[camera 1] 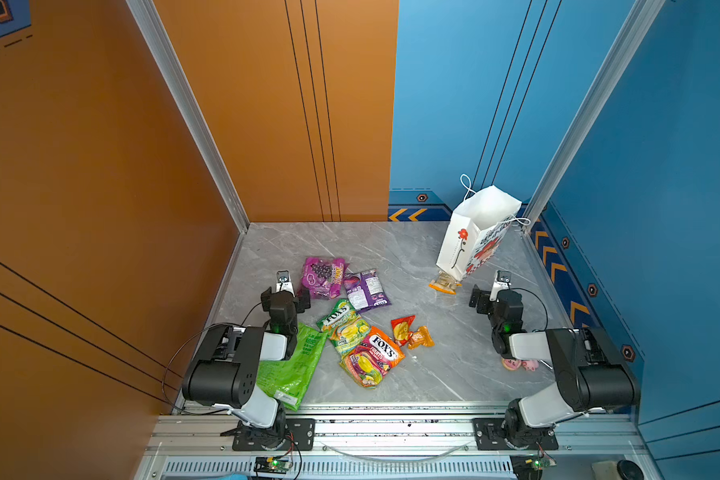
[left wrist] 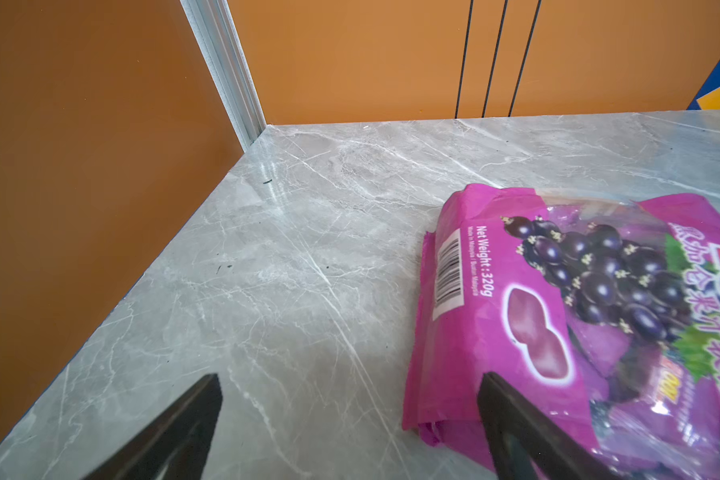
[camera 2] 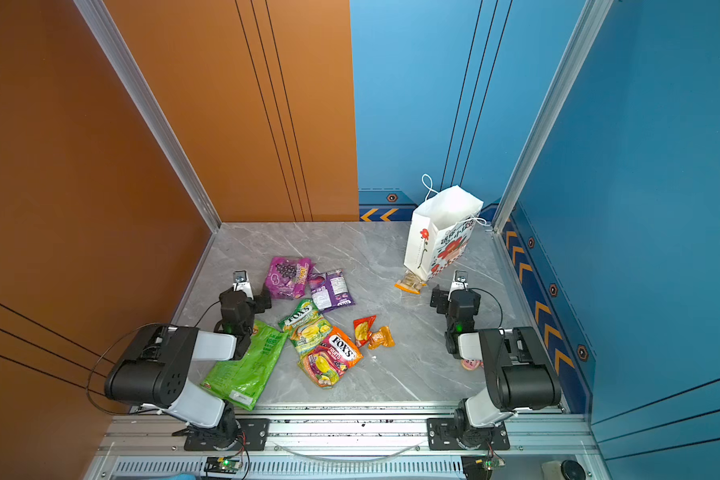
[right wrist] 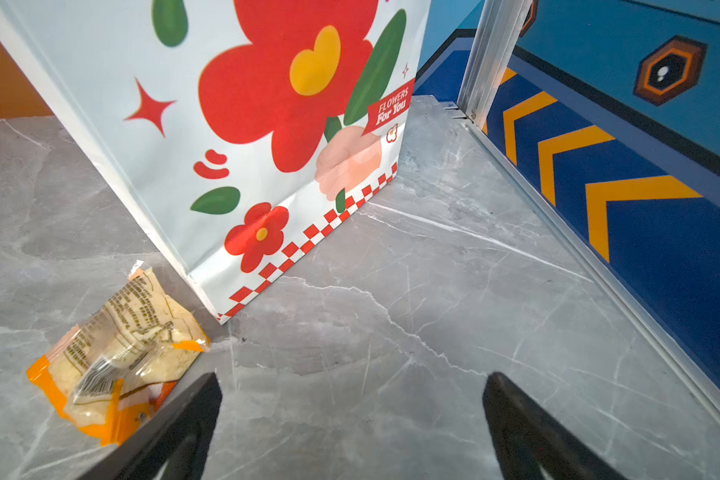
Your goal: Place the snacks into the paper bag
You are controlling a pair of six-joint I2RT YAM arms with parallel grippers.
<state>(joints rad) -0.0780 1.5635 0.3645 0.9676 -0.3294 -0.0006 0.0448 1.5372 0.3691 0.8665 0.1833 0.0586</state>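
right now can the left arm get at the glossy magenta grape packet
probably yes: the open left gripper hangs beside the glossy magenta grape packet, which lies flat with nothing between them

snacks [camera 1: 374, 352]: glossy plastic | paper bag [camera 1: 468, 232]: smooth paper | table [camera 1: 454, 357]: polished grey marble-look

- In both top views an orange wall [camera 1: 80, 166] fills the left of the frame, crossed by thin black lines.
- The back wall is split: an orange panel [camera 1: 275, 104] at upper centre, a blue panel [camera 1: 454, 95] to its right, both with vertical black lines.
- A blue side wall [camera 1: 661, 166] covers the right.
- Aluminium posts [camera 1: 188, 112] rise from the two back corners.
- The surface [camera 1: 391, 249] is glossy grey marble with white veins, evenly lit.
- A dark blue band with orange chevrons [camera 1: 558, 268] and hexagon marks [camera 1: 422, 198] runs along the foot of the blue walls.
- An aluminium rail [camera 1: 391, 428] edges the lower frame.
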